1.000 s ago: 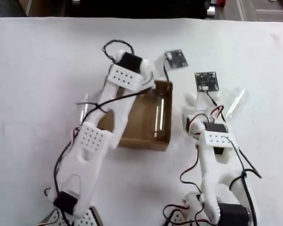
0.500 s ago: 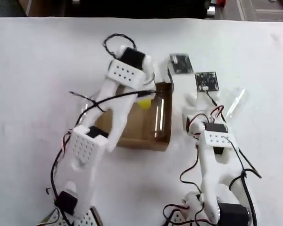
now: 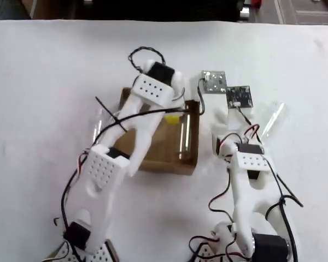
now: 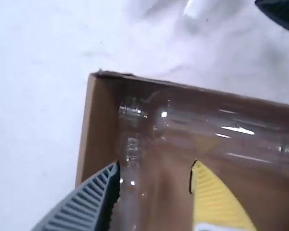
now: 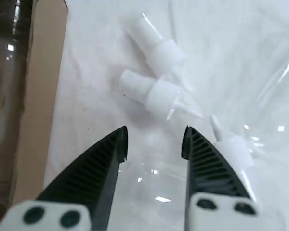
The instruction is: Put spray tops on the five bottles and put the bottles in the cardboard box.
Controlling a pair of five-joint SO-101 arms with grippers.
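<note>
My right pincer (image 5: 154,134), wide open and empty, hangs over the counter (image 5: 96,57). Just past its tips the nearer spray top (image 5: 156,94) lies outside the cardboard box (image 5: 41,96), near its wall, long axis slanting across my gap. My left pincer (image 4: 155,169), also wide, is over the box, farther from that top.

Item 1: bench (image 3: 38,98), broad, spread with a white cover that fills most of the high view; the cover lies in soft creases and wrinkles where the wrist views show it close.

Item 2: dark strip (image 3: 126,10) running along beyond the bench's far edge.

Item 3: patch of grey floor (image 3: 303,11) with pale lines, past the far right corner.

Item 4: small red object (image 3: 256,3) at the upper edge, too small to identify.

Item 5: brown board (image 3: 112,251), possibly cardboard, at the near left edge.
</note>
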